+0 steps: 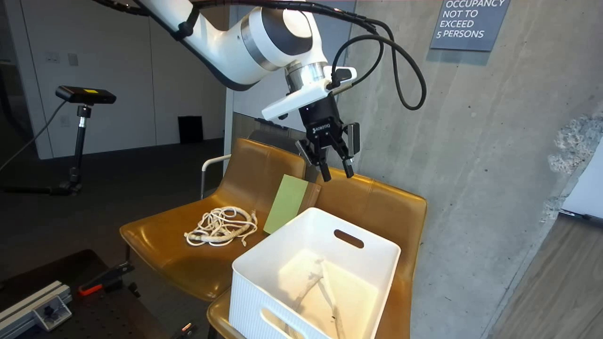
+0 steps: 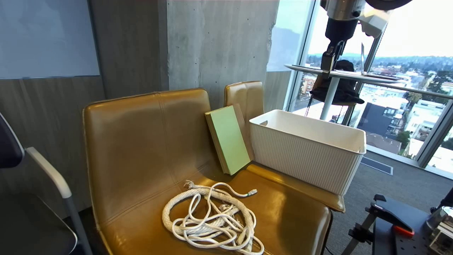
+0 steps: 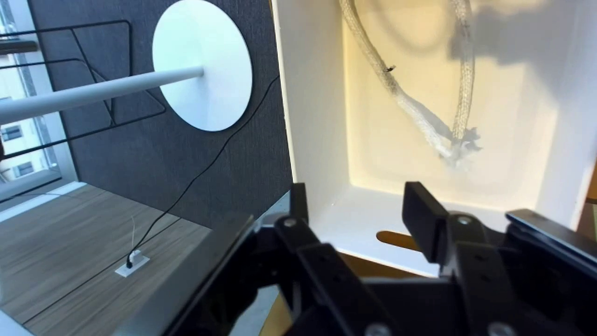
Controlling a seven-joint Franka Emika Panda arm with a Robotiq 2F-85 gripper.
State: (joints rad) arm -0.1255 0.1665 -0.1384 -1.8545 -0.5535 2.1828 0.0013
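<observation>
My gripper [image 1: 337, 172] stands open above the white bin [image 1: 256, 287], apart from it, with nothing between its fingers. In the wrist view the black gripper [image 3: 355, 205] comes in from the bottom, and its fingers [image 3: 422, 224] are spread over the bin's end wall with the handle slot. A thick pale braided rope [image 3: 373, 51] lies bent on the bin floor. On the brown chair seat rests a heap of coiled white rope [image 2: 212, 219], thick and thin strands tangled. A green book [image 2: 228, 138] leans between that heap and the bin, a brown one partly hidden behind it.
Two joined brown leather chairs [image 2: 148, 134] carry the bin, books and rope. A concrete wall [image 1: 471, 165] rises behind them. A white round-based table [image 3: 205, 60] stands beyond the bin near the windows. A dark workbench [image 2: 385, 226] holds clamps. A camera [image 1: 85, 95] stands on an arm.
</observation>
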